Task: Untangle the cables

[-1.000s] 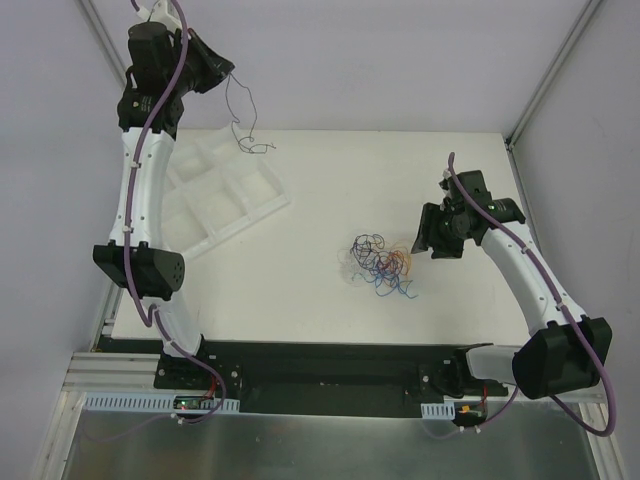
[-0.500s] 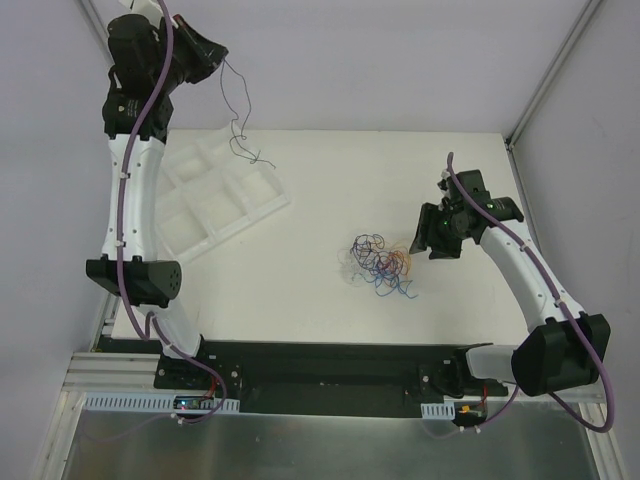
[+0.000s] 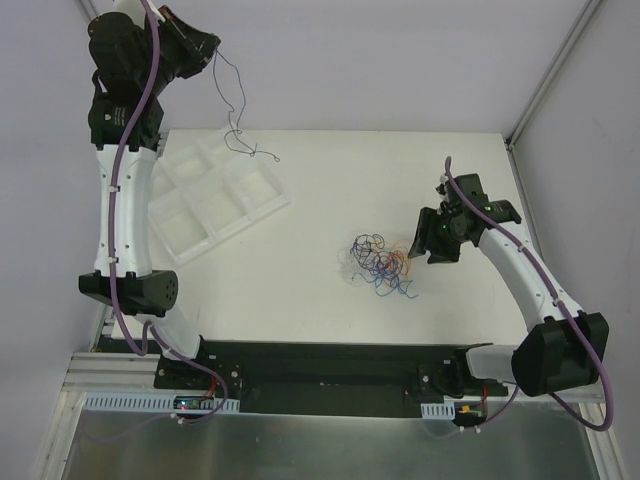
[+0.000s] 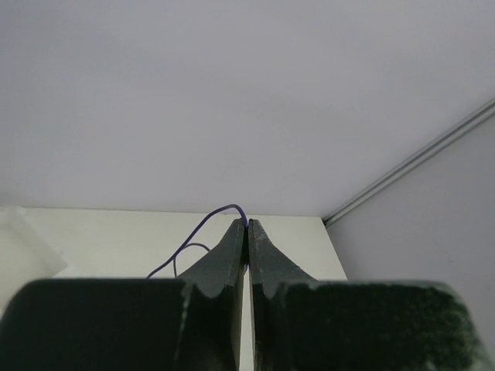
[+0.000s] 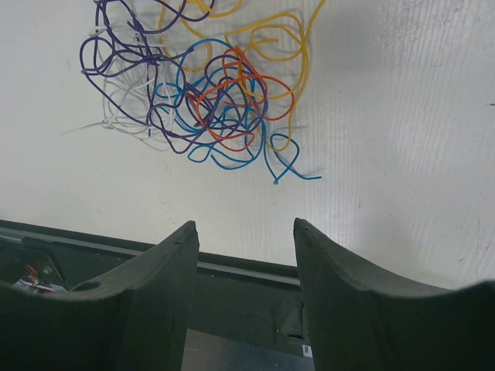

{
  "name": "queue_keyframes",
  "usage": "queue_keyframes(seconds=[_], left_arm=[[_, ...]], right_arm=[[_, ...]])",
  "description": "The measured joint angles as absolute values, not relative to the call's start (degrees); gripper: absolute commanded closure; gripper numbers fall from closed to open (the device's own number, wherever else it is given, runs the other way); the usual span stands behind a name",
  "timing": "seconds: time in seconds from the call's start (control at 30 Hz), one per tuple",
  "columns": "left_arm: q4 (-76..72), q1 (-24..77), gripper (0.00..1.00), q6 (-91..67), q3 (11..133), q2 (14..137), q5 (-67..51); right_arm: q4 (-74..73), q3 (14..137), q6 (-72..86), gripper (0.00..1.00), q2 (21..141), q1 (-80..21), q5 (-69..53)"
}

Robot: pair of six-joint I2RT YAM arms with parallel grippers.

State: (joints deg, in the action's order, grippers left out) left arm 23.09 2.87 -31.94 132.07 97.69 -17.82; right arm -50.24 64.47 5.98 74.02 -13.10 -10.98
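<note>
Left arm stood high and near upright at the far left corner, wrist bent over toward the back wall. Left fingers (image 3: 204, 46) were pinched together on one thin purple wire (image 3: 231, 103). It hung slack from the tips and curled at its lower end over the far edge of the white compartmented plastic tray (image 3: 215, 196). Whether that end touched the tray could not be told.

Right arm reached low over the white desk (image 3: 290, 300), elbow out to the right. Right fingers (image 3: 428, 244) pointed at the loose tangle of thin curly wires (image 3: 378, 262) mid-desk, just beside it and not touching.

Left wrist view: only the two dark finger pads (image 4: 229, 252) shut flat against each other, the purple wire (image 4: 203, 225) arcing out from the tips; tangle out of frame.

Right wrist view: its fingers (image 5: 166, 267) stood wide apart with nothing between them. The tangle (image 5: 209, 97) showed purple, blue, orange, yellow and white strands, colours that are hard to separate from overhead.
</note>
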Motion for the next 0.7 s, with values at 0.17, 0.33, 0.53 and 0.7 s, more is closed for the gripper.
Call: queue_keyframes(seconds=[0.17, 0.33, 0.53, 0.7], left_arm=[[22.87, 2.87, 1.0, -31.48, 130.8, 97.49, -16.86], [22.98, 2.85, 1.0, -30.24, 127.79, 97.36, -14.92], [23.11, 2.5, 1.0, -29.06, 124.09, 96.51, -12.93], [23.29, 2.5, 1.0, -28.27, 119.59, 93.12, -11.2]], right_arm=[[-50.26, 64.47, 5.93, 0.45, 74.02, -13.1, -10.96], [-50.26, 64.47, 5.78, 0.45, 74.04, -13.04, -10.96], [-50.3, 64.47, 5.56, 0.45, 75.05, -12.97, -11.16], [-50.35, 64.71, 5.37, 0.45, 77.06, -12.97, -11.6]])
